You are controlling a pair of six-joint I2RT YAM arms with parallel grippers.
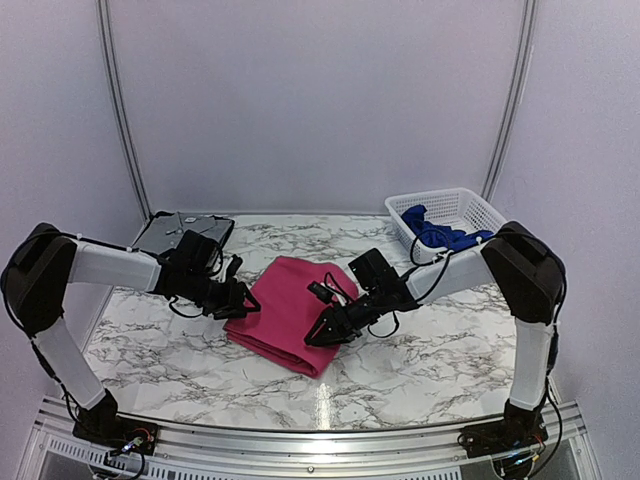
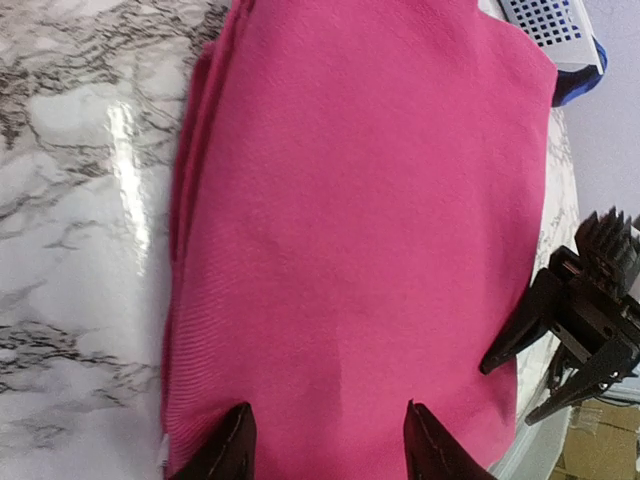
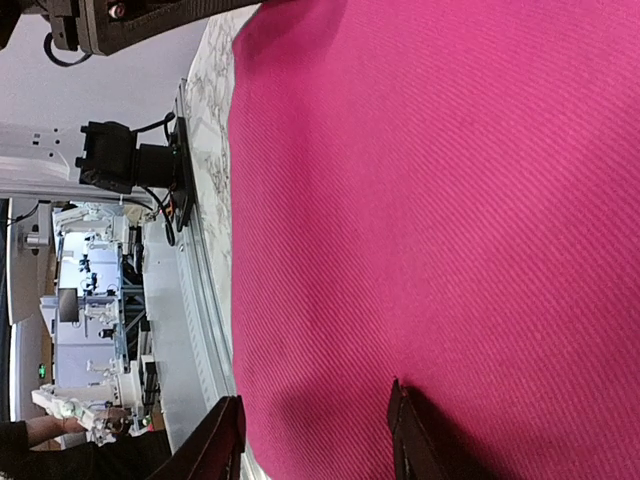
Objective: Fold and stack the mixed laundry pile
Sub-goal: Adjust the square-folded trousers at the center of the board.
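Top external: the pink garment (image 1: 288, 308) lies folded between the claws — left gripper (image 1: 243, 300) at its left edge, right gripper (image 1: 325, 333) over its right. Both gape, arms stretched inward.

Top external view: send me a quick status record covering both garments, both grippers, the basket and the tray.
pink garment: folded in layers, flat on the table, centre
blue garment: bunched, unfolded, inside the basket
basket: white mesh, far right
tray: dark grey, far left
left gripper: open, at the pink garment's left edge
right gripper: open, at its near right edge
cloth contact: cannot tell for either gripper
stack: not yet begun
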